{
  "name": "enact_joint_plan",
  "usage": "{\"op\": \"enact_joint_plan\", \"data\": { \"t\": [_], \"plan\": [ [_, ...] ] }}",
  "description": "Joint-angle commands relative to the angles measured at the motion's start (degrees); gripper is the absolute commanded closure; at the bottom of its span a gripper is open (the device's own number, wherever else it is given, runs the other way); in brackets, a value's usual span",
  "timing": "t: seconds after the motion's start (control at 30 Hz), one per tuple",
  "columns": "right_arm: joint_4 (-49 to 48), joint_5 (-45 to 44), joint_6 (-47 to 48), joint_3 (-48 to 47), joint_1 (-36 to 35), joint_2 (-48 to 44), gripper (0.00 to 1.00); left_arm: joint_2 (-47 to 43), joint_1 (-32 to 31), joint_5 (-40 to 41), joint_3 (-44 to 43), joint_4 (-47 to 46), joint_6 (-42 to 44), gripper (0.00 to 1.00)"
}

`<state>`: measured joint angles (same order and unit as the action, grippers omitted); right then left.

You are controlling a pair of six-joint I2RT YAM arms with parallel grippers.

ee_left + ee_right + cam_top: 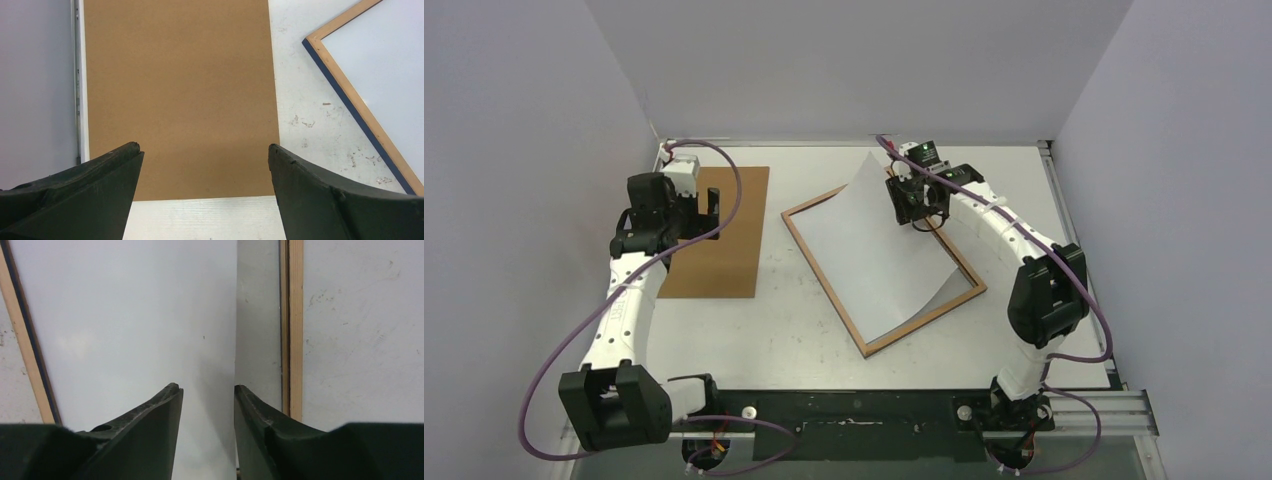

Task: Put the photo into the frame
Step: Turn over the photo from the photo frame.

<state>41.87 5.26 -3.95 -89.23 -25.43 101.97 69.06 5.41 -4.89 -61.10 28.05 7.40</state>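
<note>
R gripper (205,389) is part open, fingers a narrow gap apart and clamping nothing. The photo (130,325), white back up, lies right under it w/ one edge running in line w/ that gap, just inside the frame (295,330) rail. Photo sits mostly w/in the frame, which lies wood side up, its far corner curled up beside the R gripper. L gripper (205,150) is wide open over the brown backing board (180,90), well apart from the photo.

1. No text, label, brand, number or sign can be read in any view.
2. The white rectangular sheet (894,250), thin wood-brown rectangular frame (826,285) and flat brown rectangular board (724,250) show plain surfaces.
</note>
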Motion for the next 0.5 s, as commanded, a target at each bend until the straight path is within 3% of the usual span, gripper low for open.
{"op": "enact_joint_plan", "data": {
  "t": [0.0,0.2,0.33,0.47],
  "plan": [
    [-1.34,-4.47,-0.98,-0.23,0.46,0.37,0.5,-0.65,0.39,-1.3,-1.06,-2.4,-0.96,0.04],
    [-0.96,-14.79,-1.87,-0.96,0.4,-0.38,0.16,0.65,0.39,-2.09,-2.36,-1.14,-1.16,0.04],
    [-2.14,-20.2,-2.84,0.0,0.52,-2.09,0.14,1.77,0.39,-2.09,-3.19,-0.61,-1.23,0.04],
    [-5.53,-20.9,-3.97,2.76,0.34,-4.52,0.17,2.39,0.37,-2.66,-3.56,-0.3,-1.23,0.04]
  ]
}}
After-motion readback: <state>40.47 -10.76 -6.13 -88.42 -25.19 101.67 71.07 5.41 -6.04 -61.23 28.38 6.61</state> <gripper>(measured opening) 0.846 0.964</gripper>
